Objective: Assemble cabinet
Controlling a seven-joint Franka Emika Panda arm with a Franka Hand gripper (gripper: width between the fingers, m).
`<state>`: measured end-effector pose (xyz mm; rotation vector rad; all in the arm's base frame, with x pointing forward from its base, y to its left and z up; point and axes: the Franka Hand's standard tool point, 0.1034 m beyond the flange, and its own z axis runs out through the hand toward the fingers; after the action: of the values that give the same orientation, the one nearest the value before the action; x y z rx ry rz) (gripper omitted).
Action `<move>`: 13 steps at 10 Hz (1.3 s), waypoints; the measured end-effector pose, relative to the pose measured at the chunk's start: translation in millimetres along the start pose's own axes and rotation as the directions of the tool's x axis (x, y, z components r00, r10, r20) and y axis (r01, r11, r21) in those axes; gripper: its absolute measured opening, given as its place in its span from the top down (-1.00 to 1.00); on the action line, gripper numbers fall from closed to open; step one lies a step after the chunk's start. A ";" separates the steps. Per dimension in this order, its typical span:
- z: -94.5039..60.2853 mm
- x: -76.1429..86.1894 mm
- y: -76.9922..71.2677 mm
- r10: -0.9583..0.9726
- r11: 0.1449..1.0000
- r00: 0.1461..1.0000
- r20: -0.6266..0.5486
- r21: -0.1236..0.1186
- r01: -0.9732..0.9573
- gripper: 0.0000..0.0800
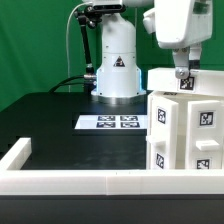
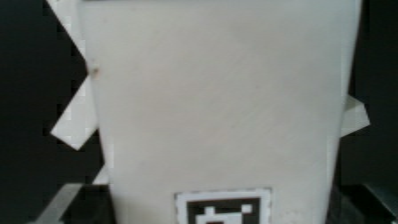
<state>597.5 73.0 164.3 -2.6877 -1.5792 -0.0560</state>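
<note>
Right now I see the gripper [image 1: 181, 76] low over the top of the cabinet [image 1: 185, 125], which stands on the black table [image 1: 55, 125] at the exterior view's right. The cabinet is a matte white boxy unit with black-and-white square tags [image 1: 158, 121] on the faces turned toward the camera. It sits just behind the front rail of the low white border frame [image 1: 80, 180], and the marker board [image 1: 118, 122] lies flat on the table just beside it, toward the exterior view's left. The arm's white base [image 1: 115, 62] rises behind that board, well back from the cabinet. On my wrist feed a plain white face of the cabinet [image 2: 214, 90] fills nearly the whole picture, with one tag [image 2: 222, 208] showing near its edge. The fingers [image 2: 68, 120] appear on either side of that face and lie against its side edges, so I read the jaws as closed at a fairly wide setting on the cabinet's upper part (the feed is soft, so I can't tell how firm the contact is). I also cannot tell whether that upper part is a separate block or one piece with the box below.
</note>
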 end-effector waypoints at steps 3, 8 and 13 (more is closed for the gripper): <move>0.3 0.0 -0.1 0.217 0.976 0.976 0.000 0.000 -0.217 -0.40; 1.2 0.8 -1.7 0.633 0.774 0.773 -0.027 0.005 -0.633 -0.40; 1.1 2.3 -0.5 0.864 0.503 0.502 -0.028 0.016 -0.864 -0.40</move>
<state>598.2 75.3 163.3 -3.0854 -0.0274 -0.0725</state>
